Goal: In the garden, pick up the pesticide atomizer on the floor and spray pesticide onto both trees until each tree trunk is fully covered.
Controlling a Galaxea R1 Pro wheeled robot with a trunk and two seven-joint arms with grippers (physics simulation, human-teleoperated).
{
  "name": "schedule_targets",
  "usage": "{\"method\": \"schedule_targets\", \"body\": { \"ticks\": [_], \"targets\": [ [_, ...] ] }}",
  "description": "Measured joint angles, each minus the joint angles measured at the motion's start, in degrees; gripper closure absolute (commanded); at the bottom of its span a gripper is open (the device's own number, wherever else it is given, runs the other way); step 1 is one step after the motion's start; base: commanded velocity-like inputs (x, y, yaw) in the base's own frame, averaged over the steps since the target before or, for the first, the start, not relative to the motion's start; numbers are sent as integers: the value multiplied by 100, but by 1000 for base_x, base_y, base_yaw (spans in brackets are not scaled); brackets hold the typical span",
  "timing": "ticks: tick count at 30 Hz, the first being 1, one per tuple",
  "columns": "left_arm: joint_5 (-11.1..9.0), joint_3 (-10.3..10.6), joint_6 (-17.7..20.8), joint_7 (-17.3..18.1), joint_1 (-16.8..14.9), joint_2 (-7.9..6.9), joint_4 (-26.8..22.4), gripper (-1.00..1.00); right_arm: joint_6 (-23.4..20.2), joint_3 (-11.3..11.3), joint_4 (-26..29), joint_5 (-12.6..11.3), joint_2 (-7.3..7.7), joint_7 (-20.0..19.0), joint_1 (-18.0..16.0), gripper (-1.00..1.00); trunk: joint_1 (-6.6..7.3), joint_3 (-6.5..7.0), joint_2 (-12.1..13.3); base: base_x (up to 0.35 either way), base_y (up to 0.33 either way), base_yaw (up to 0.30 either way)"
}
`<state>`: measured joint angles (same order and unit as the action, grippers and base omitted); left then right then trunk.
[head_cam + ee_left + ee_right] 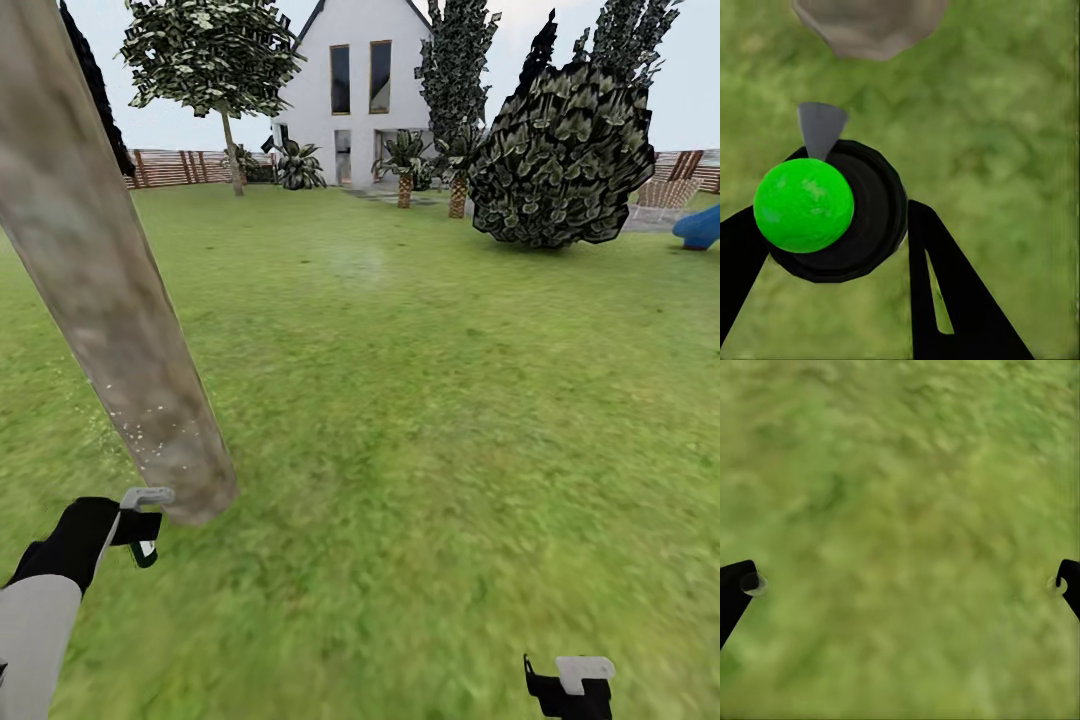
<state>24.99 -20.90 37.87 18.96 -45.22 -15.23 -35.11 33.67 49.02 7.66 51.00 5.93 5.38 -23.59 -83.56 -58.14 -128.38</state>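
Note:
A thick pale grey-brown tree trunk (110, 290) rises at the left of the head view, with whitish pesticide specks (135, 425) on its lower bark and the grass beside it. My left gripper (145, 525) hangs just in front of the trunk's base. In the left wrist view it (832, 210) is shut on the pesticide atomizer (870, 225), a dark round bottle with a bright green top and a grey nozzle pointing at the trunk base (870, 26). My right gripper (570, 690) is low over bare grass, fingers (735, 589) spread wide. A second leafy tree (230, 150) stands far off.
Open lawn (400, 400) stretches ahead. A large dark shrub (560, 160), dark conifers (455, 70) and low palm-like plants (405, 165) stand before a white house (360, 90). A brown slat fence (180, 165) runs along the back, and a blue object (700, 228) sits far right.

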Motion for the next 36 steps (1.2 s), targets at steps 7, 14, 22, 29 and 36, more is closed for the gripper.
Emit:
{"method": "schedule_targets", "body": {
  "ticks": [7,14,22,29,36],
  "targets": [
    [21,-3,-6,-15,1,36,-38,100,0,8,1,-3,0,6,-1,-100,0,0,0,0,-55,254],
    [80,39,-5,-46,0,94,-24,100,1,15,2,-2,3,6,0,-100,0,0,0,0,-261,176],
    [45,53,-9,-42,1,111,-11,100,0,8,1,-2,3,6,-1,-100,0,0,0,0,-271,110],
    [33,44,-7,-50,2,109,-31,100,0,8,1,-2,2,6,-1,-100,0,0,0,15,-271,274],
    [24,42,-9,-45,0,121,-29,100,1,10,2,2,3,6,0,-100,2,0,0,131,-268,133]
  ]
}}
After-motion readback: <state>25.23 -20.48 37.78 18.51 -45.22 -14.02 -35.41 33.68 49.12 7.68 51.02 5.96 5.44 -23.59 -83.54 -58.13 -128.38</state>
